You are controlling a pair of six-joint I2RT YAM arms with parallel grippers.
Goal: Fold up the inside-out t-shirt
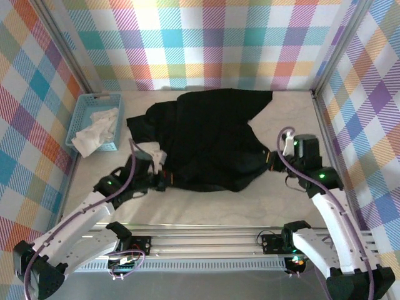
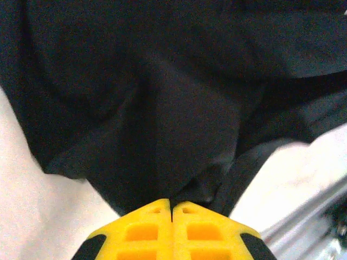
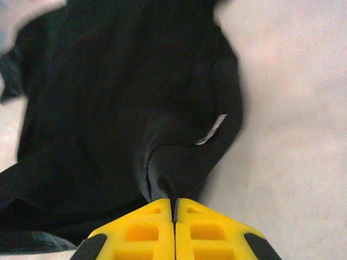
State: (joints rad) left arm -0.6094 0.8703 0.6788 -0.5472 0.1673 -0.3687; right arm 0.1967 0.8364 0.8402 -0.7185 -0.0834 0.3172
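My left jaws are squeezed tight on the near left edge of the black t-shirt (image 1: 206, 134). The two yellow tips meet, with a bit of black cloth pinched between them. My right jaws are squeezed tight too, on a fold at the shirt's right edge, near a small white tag (image 3: 212, 129). The t-shirt is spread out over the middle of the pale worktop (image 1: 250, 200), its near edge held up between my two arms, and reaches to the back wall. It is all black on top. On the left stands a light-blue basket (image 1: 100, 96), just beside the shirt, with a white cloth (image 1: 97, 131) in it.
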